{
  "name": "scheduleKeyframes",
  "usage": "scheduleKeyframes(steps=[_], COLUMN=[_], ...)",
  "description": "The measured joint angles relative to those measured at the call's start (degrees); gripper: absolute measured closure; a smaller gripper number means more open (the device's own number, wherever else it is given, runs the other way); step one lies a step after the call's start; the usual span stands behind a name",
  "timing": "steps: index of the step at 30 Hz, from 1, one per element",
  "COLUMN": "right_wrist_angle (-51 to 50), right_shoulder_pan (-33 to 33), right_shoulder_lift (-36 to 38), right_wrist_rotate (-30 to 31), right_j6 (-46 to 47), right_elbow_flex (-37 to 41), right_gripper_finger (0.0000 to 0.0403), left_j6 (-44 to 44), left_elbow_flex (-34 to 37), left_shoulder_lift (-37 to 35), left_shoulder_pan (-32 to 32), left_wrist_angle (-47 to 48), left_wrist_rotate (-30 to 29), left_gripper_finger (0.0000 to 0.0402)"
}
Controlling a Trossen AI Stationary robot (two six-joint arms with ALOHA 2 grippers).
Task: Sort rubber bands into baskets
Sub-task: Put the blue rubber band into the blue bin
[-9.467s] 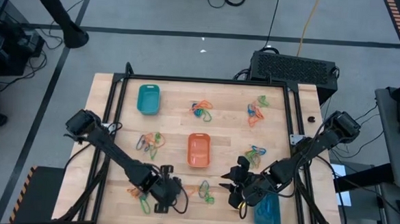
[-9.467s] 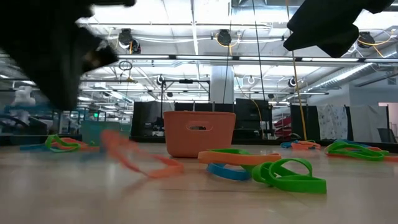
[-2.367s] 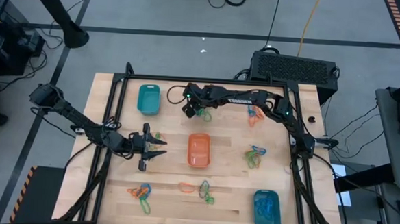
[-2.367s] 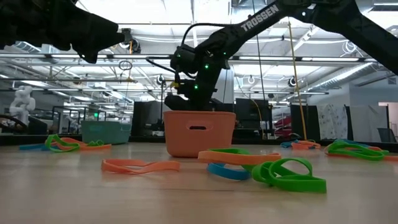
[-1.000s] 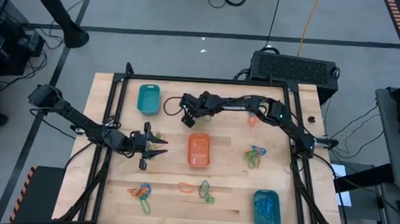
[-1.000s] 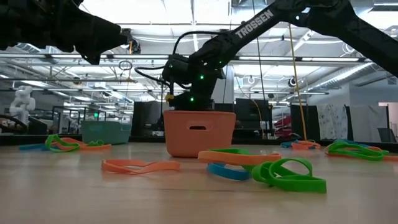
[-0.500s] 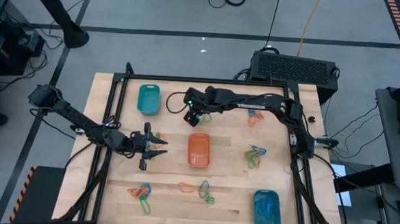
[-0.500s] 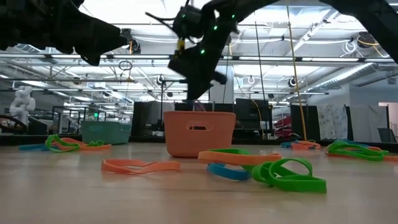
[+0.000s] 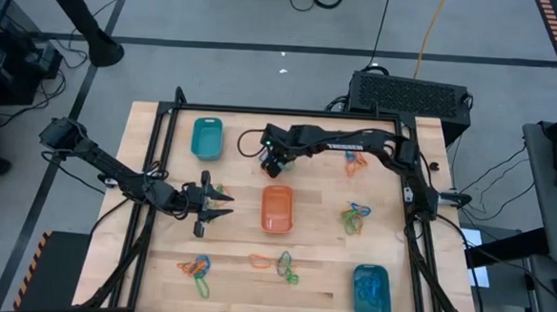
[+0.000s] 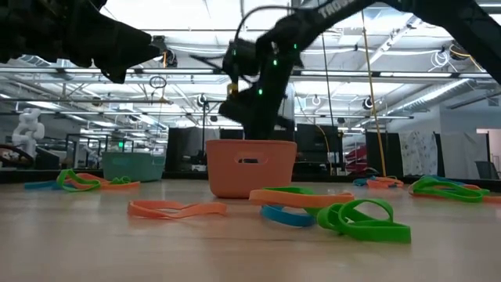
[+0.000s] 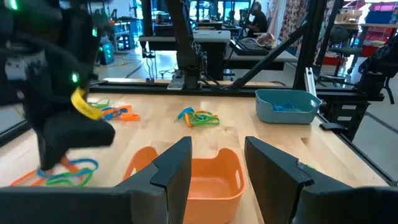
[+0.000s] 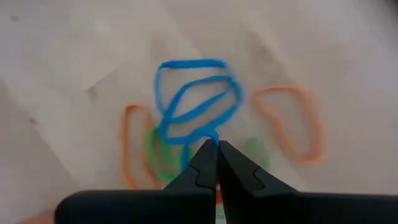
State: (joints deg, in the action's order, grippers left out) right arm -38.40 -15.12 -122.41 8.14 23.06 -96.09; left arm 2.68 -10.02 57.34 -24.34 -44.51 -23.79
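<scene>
A blue band (image 12: 198, 99) hangs from my right gripper (image 12: 217, 163), whose fingers are pinched tight on its loop, lifted clear of the orange and green bands (image 12: 281, 117) lying on the table (image 9: 321, 263) below. From above, that gripper (image 9: 276, 160) sits between the far teal basket (image 9: 206, 137) and the orange basket (image 9: 276, 207), just beyond the orange one. The near teal basket (image 9: 372, 291), at the right front corner, already has bands in it, blue as far as I can tell.

I judge I am still at the pick spot, not yet carrying to a basket. Next I need to open the right gripper here and then close it again. My left gripper (image 9: 221, 205) waits just left of the orange basket, fingers (image 11: 171, 171) parted and empty.
</scene>
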Motion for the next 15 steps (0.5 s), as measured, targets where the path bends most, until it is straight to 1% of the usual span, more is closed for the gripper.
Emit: scheduleKeyframes(steps=[3, 7, 15], right_wrist_angle=[6.30, 6.91, 7.28], right_shoulder_pan=[-0.55, -1.08, -1.31], right_shoulder_lift=[0.00, -0.13, -0.04], right_wrist_rotate=[-2.16, -2.06, -2.10], right_j6=[1.93, 3.52, 4.34], right_elbow_flex=[3.64, 5.74, 6.03], right_gripper_finger=[0.0402, 0.0386, 0.0332], left_j6=[-0.03, -0.18, -0.38], left_elbow_flex=[0.00, 0.00, 0.00], left_shoulder_lift=[0.02, 0.02, 0.02], left_shoulder_pan=[0.00, 0.00, 0.00], left_wrist_angle=[0.00, 0.02, 0.02], left_wrist_rotate=[0.02, 0.02, 0.02], left_gripper_finger=[0.0244, 0.0244, 0.0244])
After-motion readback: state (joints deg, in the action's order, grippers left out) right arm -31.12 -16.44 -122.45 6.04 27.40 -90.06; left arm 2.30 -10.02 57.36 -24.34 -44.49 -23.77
